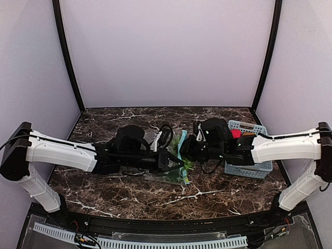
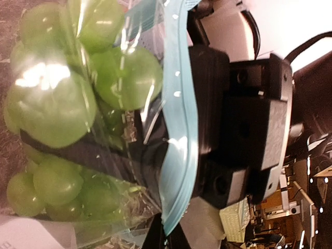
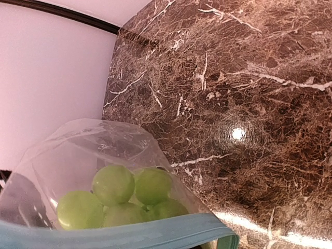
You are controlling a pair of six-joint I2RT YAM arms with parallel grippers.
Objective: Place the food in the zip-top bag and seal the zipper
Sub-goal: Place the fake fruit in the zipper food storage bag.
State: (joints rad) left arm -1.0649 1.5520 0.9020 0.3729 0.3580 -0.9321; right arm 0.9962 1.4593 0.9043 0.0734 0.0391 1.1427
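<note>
One fruit, grape bunch (image 2: pixel 57 109), bagged; red fruit (image 1: pixel 236 133) waits in basket (image 1: pixel 249 171) behind right tool (image 1: pixel 188 150), zipper (image 2: pixel 179 129) looks unsealed. Left tool (image 1: pixel 176 162) clamps zip-top bag (image 3: pixel 83 140); right tool's state: cannot tell.

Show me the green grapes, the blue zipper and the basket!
green grapes (image 2: pixel 52 106): left wrist view, on a big grape.
zipper (image 2: pixel 182 124): left wrist view, middle of the strip.
basket (image 1: pixel 250 170): top external view, its near wall.

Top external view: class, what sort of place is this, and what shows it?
Likely a robot test booth: plain walls enclose a marble-patterned table, with left arm and right arm mounted at its near edge.
</note>
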